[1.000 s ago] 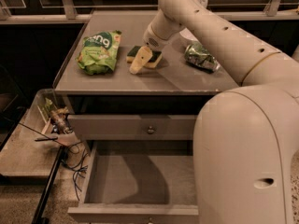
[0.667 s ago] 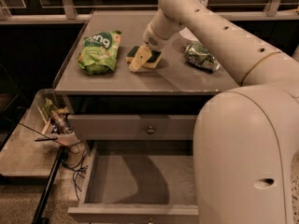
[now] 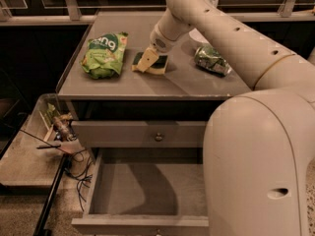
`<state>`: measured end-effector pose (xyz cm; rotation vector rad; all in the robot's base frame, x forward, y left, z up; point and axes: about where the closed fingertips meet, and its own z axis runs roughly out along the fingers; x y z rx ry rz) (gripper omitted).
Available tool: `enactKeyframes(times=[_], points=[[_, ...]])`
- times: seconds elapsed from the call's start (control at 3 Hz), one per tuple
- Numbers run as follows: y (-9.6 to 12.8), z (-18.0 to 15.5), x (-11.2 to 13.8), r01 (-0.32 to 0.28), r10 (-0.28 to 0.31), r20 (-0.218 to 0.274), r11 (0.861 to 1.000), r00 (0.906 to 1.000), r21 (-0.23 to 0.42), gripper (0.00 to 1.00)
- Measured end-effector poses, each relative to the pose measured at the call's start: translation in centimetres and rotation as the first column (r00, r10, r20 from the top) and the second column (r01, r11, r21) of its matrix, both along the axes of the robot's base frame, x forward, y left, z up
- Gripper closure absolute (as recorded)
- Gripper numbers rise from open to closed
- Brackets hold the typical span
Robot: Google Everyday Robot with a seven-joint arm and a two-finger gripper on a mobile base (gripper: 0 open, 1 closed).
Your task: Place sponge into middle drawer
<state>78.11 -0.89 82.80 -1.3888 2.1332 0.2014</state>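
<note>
The sponge (image 3: 158, 65), dark green over pale yellow foam, lies on the grey cabinet top (image 3: 147, 85) near its middle. My gripper (image 3: 147, 60) reaches down from the arm onto the sponge's left end and touches it. The middle drawer (image 3: 147, 193) is pulled out low in front, below the cabinet top, and shows a bare grey floor and low side walls. My arm's large white body hides the drawer's right part.
A light-green snack bag (image 3: 104, 53) lies left of the sponge. A green-and-silver can (image 3: 211, 60) lies to its right. A shut drawer front with a knob (image 3: 158, 136) sits above the open drawer. A cluttered tray with cables (image 3: 59, 132) stands at the left.
</note>
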Motion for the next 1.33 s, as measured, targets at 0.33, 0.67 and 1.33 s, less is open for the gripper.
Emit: enactKeyframes(times=[0.33,0.67,1.33], points=[[0.0,0.3,0.0,0.000,0.000,0.000,1.000,1.0000,0.000,1.00],[-0.5,0.8,-0.9,-0.024,0.024,0.006,1.000,0.9997,0.008,1.00],[-4.3,4.2,-5.3,-0.006,0.004,0.052,0.999,0.9986,0.037,1.00]])
